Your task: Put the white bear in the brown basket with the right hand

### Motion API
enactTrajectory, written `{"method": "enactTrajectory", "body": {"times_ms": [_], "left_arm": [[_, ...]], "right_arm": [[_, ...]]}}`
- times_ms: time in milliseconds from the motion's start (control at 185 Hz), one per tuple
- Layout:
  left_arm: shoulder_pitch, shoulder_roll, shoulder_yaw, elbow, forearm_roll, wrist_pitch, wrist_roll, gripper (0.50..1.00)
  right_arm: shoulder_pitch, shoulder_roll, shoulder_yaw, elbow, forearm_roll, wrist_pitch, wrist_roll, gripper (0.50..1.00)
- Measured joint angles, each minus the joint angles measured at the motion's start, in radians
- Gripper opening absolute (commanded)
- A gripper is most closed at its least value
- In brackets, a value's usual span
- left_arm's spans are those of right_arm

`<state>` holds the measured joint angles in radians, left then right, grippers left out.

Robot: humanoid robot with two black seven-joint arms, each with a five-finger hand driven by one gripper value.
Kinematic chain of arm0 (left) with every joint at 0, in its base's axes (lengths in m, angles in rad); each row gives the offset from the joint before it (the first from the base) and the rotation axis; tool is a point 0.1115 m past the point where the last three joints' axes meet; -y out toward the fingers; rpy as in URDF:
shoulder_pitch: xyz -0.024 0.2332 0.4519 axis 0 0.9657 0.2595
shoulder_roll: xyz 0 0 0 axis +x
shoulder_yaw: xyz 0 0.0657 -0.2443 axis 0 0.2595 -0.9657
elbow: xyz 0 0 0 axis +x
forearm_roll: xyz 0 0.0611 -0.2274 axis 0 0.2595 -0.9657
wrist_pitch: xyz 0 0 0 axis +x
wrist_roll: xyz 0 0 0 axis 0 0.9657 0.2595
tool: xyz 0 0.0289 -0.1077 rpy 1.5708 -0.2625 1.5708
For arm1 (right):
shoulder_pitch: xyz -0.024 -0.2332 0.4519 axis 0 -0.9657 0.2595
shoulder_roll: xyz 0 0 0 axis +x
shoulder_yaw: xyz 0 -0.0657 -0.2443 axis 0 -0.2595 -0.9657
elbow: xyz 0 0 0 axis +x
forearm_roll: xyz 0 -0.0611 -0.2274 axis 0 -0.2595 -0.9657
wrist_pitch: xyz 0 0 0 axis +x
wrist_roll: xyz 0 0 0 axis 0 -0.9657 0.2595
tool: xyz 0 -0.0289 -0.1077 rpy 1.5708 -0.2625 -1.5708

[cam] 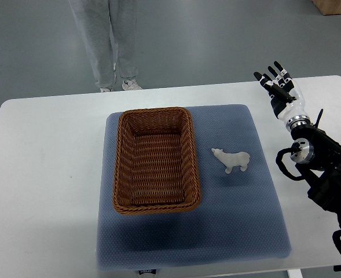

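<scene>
A small white bear [233, 160] stands on the blue mat [239, 214], just right of the brown wicker basket [124, 174]. The basket is rectangular and holds nothing. My right hand [277, 85] is raised over the table's far right part, well beyond and to the right of the bear. Its fingers are spread and hold nothing. The black forearm runs down to the picture's right edge. No left arm shows.
The mat lies on a white table [43, 174]. A person in grey trousers [105, 40] stands at the table's far side, behind the basket. A brown box corner [335, 6] shows at the top right on the floor.
</scene>
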<state>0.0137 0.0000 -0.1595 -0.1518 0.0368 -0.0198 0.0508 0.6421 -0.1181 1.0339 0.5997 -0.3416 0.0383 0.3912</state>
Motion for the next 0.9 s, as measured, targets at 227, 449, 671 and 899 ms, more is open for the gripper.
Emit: {"method": "enactTrajectory", "body": {"times_ms": [227, 449, 671, 899], "left_arm": [[0.0, 0.0, 0.0, -0.001, 0.0, -0.003, -0.001, 1.0], [0.0, 0.0, 0.0, -0.001, 0.0, -0.003, -0.002, 1.0], [-0.001, 0.0, 0.001, 0.0, 0.0, -0.003, -0.002, 1.0], [-0.001, 0.0, 0.0, 0.001, 0.0, -0.002, -0.002, 1.0]], "right_arm": [[0.0, 0.0, 0.0, 0.0, 0.0, 0.0, 0.0, 0.924], [0.0, 0.001, 0.0, 0.0, 0.0, 0.0, 0.0, 0.924], [-0.001, 0.002, 0.0, 0.0, 0.0, 0.0, 0.0, 0.924], [-0.001, 0.002, 0.0, 0.0, 0.0, 0.0, 0.0, 0.924]]}}
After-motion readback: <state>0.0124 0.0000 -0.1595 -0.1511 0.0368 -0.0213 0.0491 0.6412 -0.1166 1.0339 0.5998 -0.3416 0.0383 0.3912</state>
